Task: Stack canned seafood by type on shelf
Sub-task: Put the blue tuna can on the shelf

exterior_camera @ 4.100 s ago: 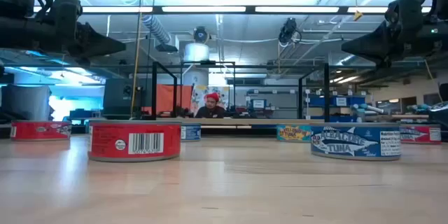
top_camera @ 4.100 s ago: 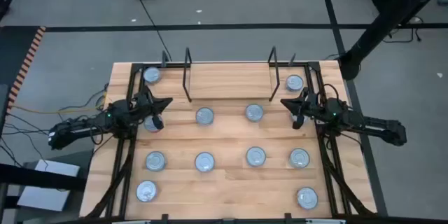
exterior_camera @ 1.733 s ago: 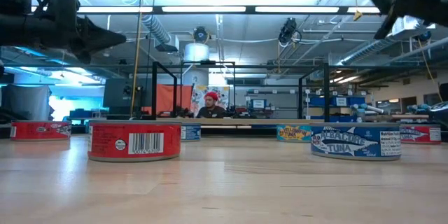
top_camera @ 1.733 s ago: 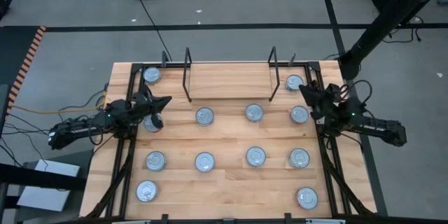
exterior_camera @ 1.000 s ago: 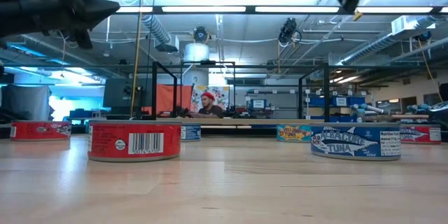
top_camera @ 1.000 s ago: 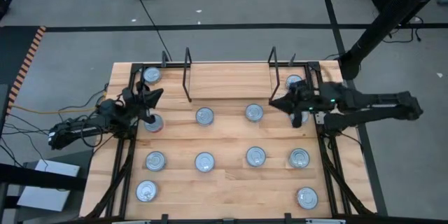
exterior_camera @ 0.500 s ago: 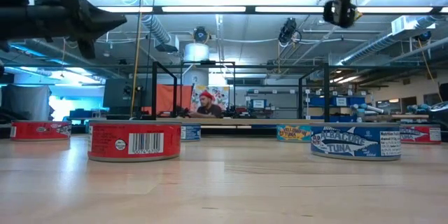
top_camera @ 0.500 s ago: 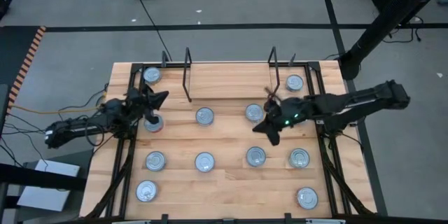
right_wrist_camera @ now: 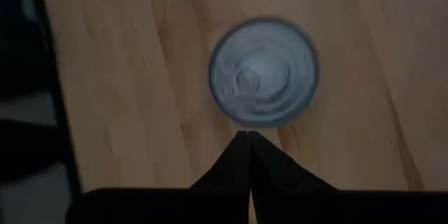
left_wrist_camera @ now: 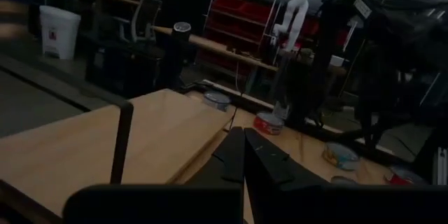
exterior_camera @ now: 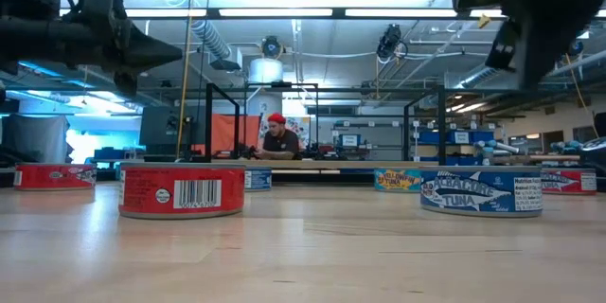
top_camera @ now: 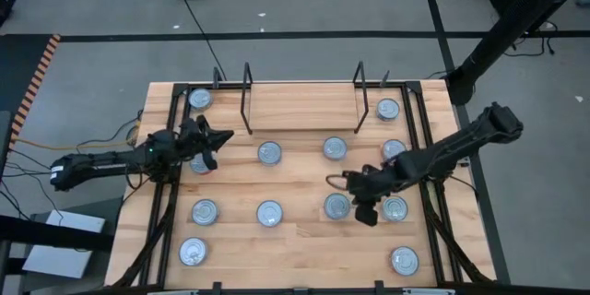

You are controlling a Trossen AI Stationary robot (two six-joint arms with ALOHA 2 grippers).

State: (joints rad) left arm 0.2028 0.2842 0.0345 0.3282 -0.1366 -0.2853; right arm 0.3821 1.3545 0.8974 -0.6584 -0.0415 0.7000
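Since swinging in from the bench's right edge, the right gripper, clenched empty, probably targets a can.

Right gripper points straight down, fingers together; left gripper hangs level, fingers together.

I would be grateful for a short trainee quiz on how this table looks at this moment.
1. True or false: a tin already stands on the shelf between the two wire uprights.
2. The right end effector is: A) open; B) shut on a tin; C) shut, holding nothing.
3. Which end effector is nearer the shelf?

Key: 1 false; 2 C; 3 the left end effector.
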